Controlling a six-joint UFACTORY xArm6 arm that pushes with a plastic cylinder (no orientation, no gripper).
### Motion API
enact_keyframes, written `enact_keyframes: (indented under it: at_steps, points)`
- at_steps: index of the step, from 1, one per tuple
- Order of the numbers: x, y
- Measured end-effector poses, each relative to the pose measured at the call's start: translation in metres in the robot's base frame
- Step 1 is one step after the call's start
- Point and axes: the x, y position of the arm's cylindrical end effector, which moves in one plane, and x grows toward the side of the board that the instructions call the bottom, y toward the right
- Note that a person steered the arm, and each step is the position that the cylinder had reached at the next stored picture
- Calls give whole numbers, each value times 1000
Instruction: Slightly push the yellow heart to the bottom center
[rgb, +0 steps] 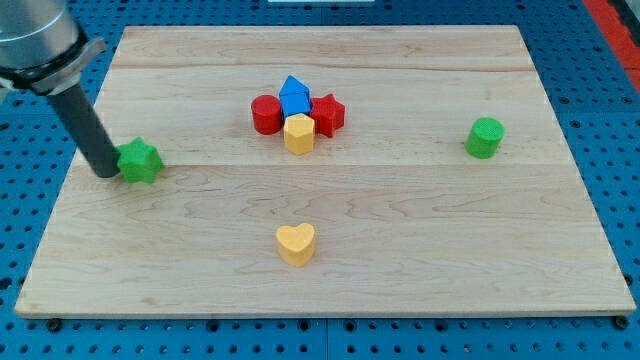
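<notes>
Yellow heart-shaped block (295, 243) is lying low on the wooden board (400, 230).
My tip (108, 172), carrying no claw, is touching the green star-shaped block (140, 161) at the view's left.

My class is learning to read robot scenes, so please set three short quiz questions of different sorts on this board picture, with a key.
1. True or false: my tip touches the yellow heart.
2. Which block sits right beside my tip? A) green star B) green cylinder C) red star
3. Fill in: the yellow hexagon sits toward the view's ___ from the yellow heart.

Key: 1 false; 2 A; 3 top.
</notes>
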Motion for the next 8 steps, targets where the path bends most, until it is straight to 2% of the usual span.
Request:
enact_keyframes:
  at_steps: [3,4,5,6,8]
  points:
    - [-23,108]
    - [7,110]
    - [70,110]
    - [104,134]
    - [109,209]
